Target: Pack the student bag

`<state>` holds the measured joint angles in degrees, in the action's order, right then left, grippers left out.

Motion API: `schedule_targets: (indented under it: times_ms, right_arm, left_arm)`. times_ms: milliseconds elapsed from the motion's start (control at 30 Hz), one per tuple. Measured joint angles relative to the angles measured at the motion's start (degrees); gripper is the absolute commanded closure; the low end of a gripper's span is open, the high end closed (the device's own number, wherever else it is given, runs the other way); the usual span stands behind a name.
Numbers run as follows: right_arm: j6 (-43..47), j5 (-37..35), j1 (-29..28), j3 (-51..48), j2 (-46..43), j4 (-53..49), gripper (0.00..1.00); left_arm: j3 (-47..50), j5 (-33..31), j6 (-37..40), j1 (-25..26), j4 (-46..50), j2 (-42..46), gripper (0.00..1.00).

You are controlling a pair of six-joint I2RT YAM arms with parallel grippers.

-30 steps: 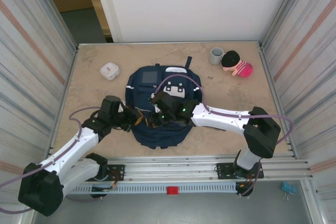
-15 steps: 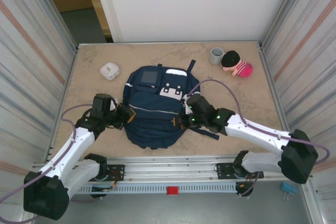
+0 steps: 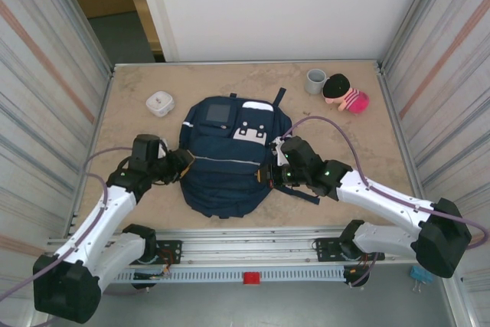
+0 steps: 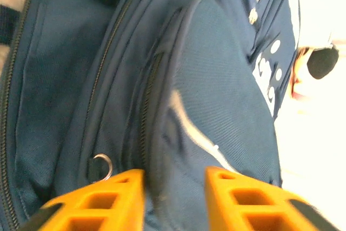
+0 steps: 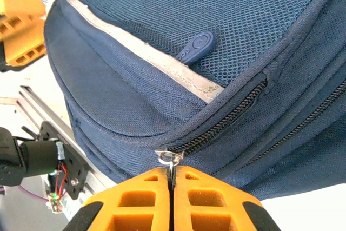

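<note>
- The left arm point(image 3: 115, 204) rises from its base at 7 o'clock on the bench point(image 3: 344, 135). It reaches up and inward, with the wrist bent toward the centre.
- Its jaws sit against the student bag point(image 3: 226, 166) at the bag's 9 o'clock side.
- In the left wrist view those jaws stand apart. The bag's navy side panel fills the gap, and one small metal ring point(image 4: 101, 165) hangs just beside the left finger.
- The right arm point(image 3: 383, 197) runs from its base at 5 o'clock, low and long across the bench. Its elbow is out at 4 o'clock and its wrist meets the bag's 3 o'clock edge.
- Its jaws are pressed together on a zipper ring point(image 5: 170, 158), at the end of a zip below the grey stripe.
- One blue pull tab point(image 5: 195, 46) lies on the mesh above that stripe.
- The one student bag lies flat at the bench's centre, with its white dotted patch toward 12 o'clock.
- Count: two arms, one bag, one white container point(image 3: 160, 103) at 10 o'clock, one grey cup point(image 3: 315, 80) and one plush doll point(image 3: 346, 95), side by side at 1 o'clock.
</note>
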<state>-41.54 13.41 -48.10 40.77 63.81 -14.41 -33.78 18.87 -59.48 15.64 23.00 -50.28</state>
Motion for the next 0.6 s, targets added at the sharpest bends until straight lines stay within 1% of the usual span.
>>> schedule_targets:
  times_ms: [100,167,267,333,400,500,600]
  right_arm:
    - [0.0,0.2,0.0,0.0,0.0,0.2,1.0]
    - [0.0,0.4,0.0,0.0,0.0,0.4,1.0]
    - [0.0,0.7,0.1,0.0,0.0,0.9,1.0]
    - [0.0,1.4,0.2,0.0,0.0,1.4,1.0]
    - [0.0,1.8,0.5,0.0,0.0,1.6,1.0]
    - [0.0,2.5,0.9,0.0,0.0,2.2,1.0]
    - [0.0,3.1,1.3,0.0,0.0,2.5,1.0]
  left_arm:
    - [-2.3,-3.7,2.9,3.3,1.1,0.7,0.42]
    - [-4.3,-6.3,5.6,6.0,2.1,0.7,0.38]
    - [-8.1,-10.3,10.7,10.6,3.7,-0.3,0.33]
    - [-10.8,-11.6,15.0,14.0,3.5,-1.8,0.31]
    - [-13.2,-12.0,20.5,17.1,2.4,-3.4,0.29]
    - [-15.8,-12.0,31.5,21.6,0.2,-5.7,0.29]
    - [-16.6,-9.5,44.7,24.7,-2.3,-6.8,0.29]
